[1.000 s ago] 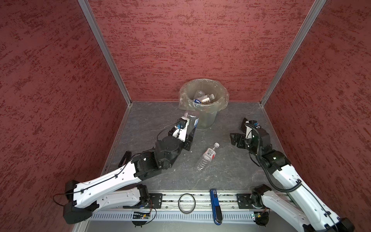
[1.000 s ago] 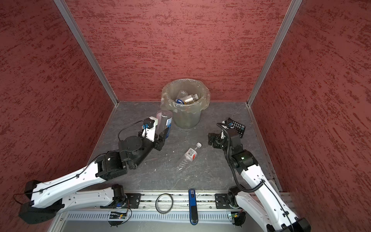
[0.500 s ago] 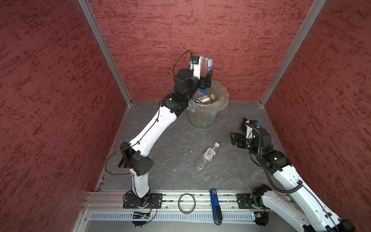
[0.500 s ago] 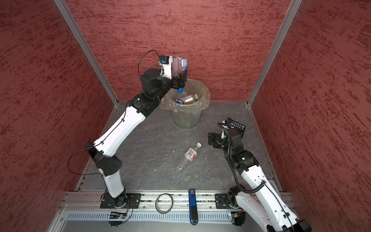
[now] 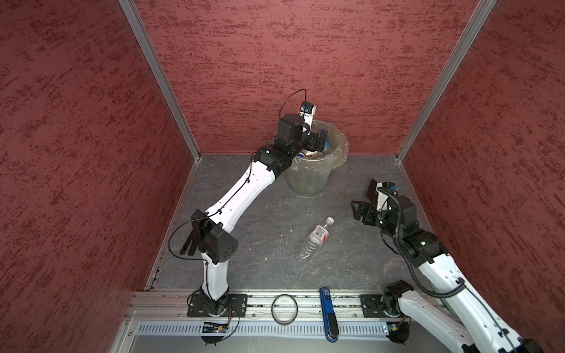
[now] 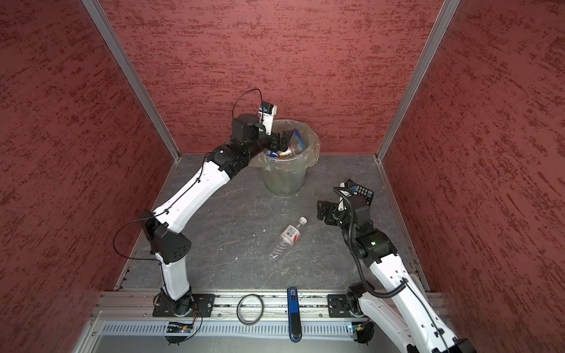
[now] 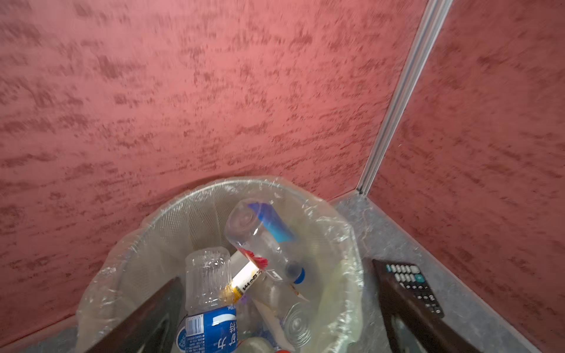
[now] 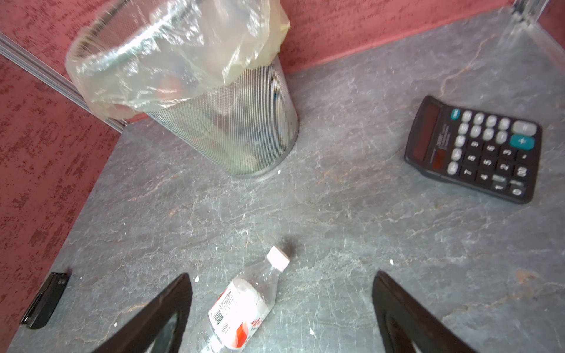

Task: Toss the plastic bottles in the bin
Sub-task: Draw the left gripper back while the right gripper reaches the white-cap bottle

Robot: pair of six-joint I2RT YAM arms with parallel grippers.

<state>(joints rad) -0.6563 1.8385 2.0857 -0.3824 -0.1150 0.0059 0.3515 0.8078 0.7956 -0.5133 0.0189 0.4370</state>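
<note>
At 6 o'clock, a black ring (image 5: 284, 308) and a blue tool (image 5: 328, 314) are seen on the metal rail (image 5: 305, 301). Just beyond, one plastic bottle (image 5: 316, 238) is left lying on the grey stone-patterned floor (image 5: 260, 238), cap toward 1 o'clock, unmoved. The right gripper (image 6: 324, 211) is held at the bottle's 2 o'clock, fingers apart as before, and a calculator (image 6: 363, 192) lies behind it. At 12 o'clock, the left gripper (image 5: 317, 141) is found lower over the bin (image 5: 307, 182) than half a second ago, fingers now spread. The blue-labelled bottle (image 7: 263, 238) carried then is lodged inside among others. Everything is enclosed by red textured walls (image 5: 275, 61).
</note>
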